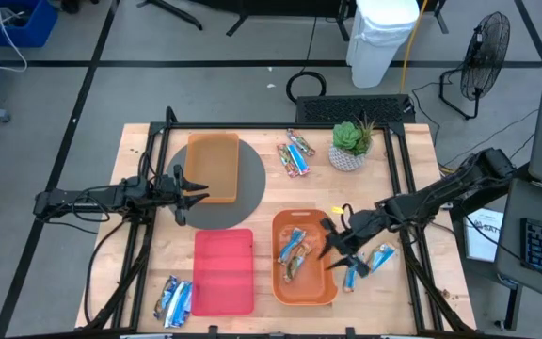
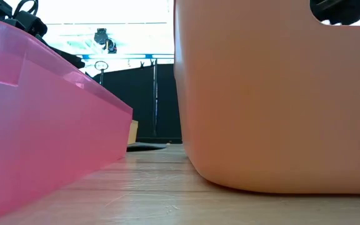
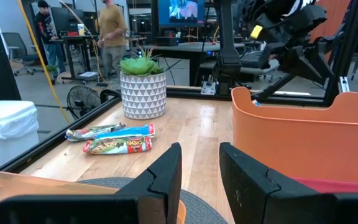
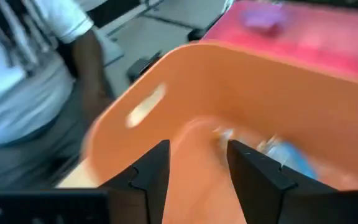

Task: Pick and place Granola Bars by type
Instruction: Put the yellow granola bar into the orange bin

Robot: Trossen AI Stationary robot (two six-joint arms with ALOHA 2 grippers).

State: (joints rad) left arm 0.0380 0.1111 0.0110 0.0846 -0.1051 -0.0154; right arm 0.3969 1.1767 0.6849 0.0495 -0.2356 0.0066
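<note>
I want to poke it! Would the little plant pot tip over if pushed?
Probably not easily: the plant pot looks squat and wide-bottomed, standing upright on the wooden table. It may slide instead. Pushed near its leafy top, it might tip.

Even, bright overhead light on the table (image 1: 271, 202), shadows soft. Low view's windows blow out white. Right wrist view smears with motion blur across the orange tray (image 4: 241, 112).

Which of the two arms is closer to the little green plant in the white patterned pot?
The right. Its gripper hangs over the orange tray, nearer the potted plant. The left gripper sits farther away across the table, by the other orange tray on the grey mat.
</note>
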